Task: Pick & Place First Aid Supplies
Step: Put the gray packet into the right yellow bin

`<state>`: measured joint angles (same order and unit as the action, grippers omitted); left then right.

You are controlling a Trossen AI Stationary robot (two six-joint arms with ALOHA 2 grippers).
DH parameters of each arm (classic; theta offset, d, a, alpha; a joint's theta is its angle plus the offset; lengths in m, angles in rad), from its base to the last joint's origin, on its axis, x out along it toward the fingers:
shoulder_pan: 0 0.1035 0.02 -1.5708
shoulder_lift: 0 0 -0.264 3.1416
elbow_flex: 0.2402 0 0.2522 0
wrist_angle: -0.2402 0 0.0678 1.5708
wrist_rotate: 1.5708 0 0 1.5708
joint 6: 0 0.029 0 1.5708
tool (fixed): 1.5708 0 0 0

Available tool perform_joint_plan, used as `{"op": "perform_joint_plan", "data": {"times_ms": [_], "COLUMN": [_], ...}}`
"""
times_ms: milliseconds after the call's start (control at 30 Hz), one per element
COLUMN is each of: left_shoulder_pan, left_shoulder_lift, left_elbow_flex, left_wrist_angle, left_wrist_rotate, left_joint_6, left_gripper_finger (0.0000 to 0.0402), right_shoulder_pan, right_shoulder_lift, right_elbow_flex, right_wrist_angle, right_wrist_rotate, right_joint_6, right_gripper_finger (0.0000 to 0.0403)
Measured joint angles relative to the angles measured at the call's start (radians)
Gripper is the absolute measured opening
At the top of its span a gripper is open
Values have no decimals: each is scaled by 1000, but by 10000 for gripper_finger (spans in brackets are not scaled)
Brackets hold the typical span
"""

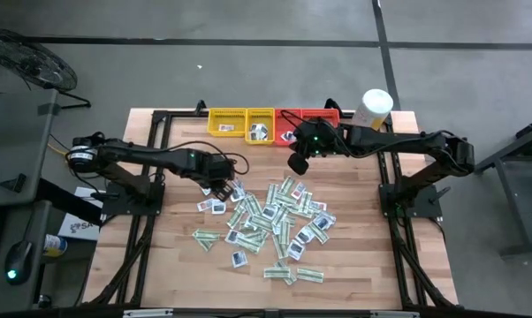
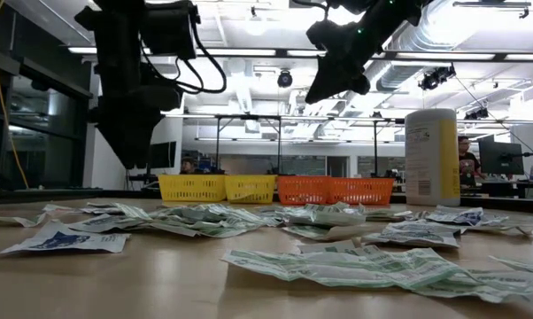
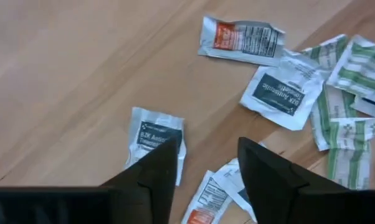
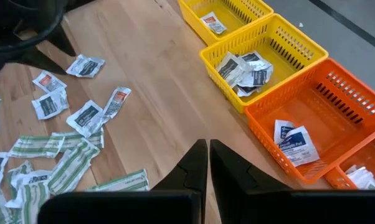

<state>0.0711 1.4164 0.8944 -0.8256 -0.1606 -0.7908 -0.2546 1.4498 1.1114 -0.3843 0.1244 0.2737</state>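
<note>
Where worktop [image 1: 169, 265] lies bare along edges, your first aid supplies [image 1: 270, 225] sit scattered mid-board, some already in yellow trays [image 1: 241, 123] and red trays [image 1: 303, 118] at far edge. Left hand [image 1: 222, 187] hovers over pile's left fringe, fingers [image 3: 151, 171] spread, holding nothing. Right hand [image 1: 298, 164] hangs near red trays, fingers [image 4: 194, 165] pressed together, empty.

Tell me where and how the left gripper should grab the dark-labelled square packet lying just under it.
Come straight down with the left gripper, open above it. The packet lies flat and alone on bare table, so pinch across its narrow width at a lifted crimped edge, probably the far one.
</note>
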Motion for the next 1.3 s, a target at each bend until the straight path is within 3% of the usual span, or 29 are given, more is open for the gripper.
{"op": "perform_joint_plan", "data": {"times_ms": [133, 600, 967, 1300], "left_shoulder_pan": [0, 1, 0, 0], "left_shoulder_lift": [35, 223, 252, 254], "left_elbow_flex": [-3, -2, 1, 1], "left_wrist_angle": [-11, 27, 46, 57], "left_wrist_rotate": [-14, 13, -9, 1], "left_joint_6": [-7, 2, 12, 1], "left_gripper_finger": [191, 193, 192, 106], "right_shoulder_pan": [0, 0, 0, 0], "right_shoulder_lift": [0, 0, 0, 0], "right_elbow_flex": [0, 0, 0, 0], "right_wrist_angle": [0, 0, 0, 0], "right_wrist_rotate": [-1, 0, 0, 0], "right_joint_6": [11, 35, 37, 33], "right_gripper_finger": [12, 12, 12, 12]}}
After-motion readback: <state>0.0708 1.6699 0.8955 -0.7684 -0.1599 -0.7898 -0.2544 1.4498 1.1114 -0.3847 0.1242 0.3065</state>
